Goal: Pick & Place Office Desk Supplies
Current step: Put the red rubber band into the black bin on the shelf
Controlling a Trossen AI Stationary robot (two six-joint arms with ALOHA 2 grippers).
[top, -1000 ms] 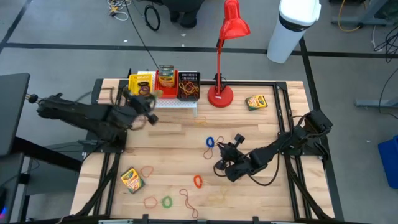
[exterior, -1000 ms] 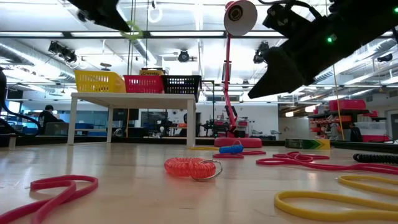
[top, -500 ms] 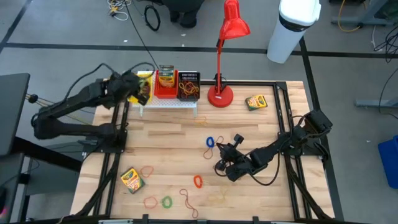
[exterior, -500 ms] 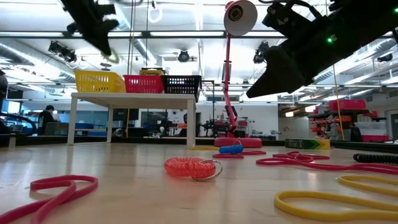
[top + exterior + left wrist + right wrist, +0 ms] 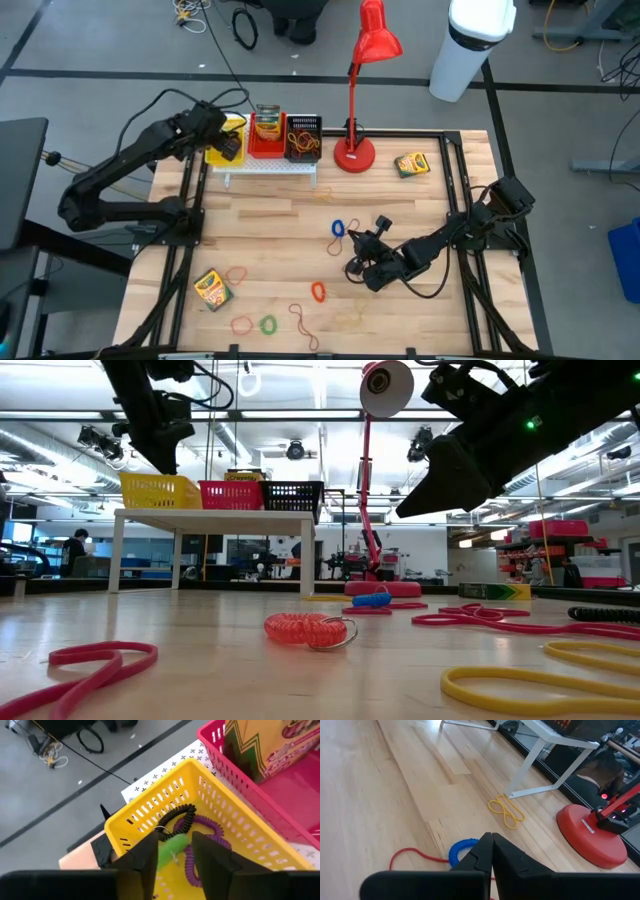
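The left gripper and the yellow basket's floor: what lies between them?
In the left wrist view, a green band lies between the left gripper's fingers, above the yellow basket.

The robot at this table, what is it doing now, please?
It is sorting office supplies into baskets on a white rack. The left gripper hangs over the yellow basket, its fingers apart around a green band; black and purple coils already lie inside. The right gripper is shut and low over the table, near a blue band. More bands and two crayon boxes are on the wood.

Grey floor (image 5: 100, 40) surrounds my wooden bench (image 5: 270, 210); a white cylinder (image 5: 468, 45) stands beyond it; ceiling lights (image 5: 300, 415) glow overhead.
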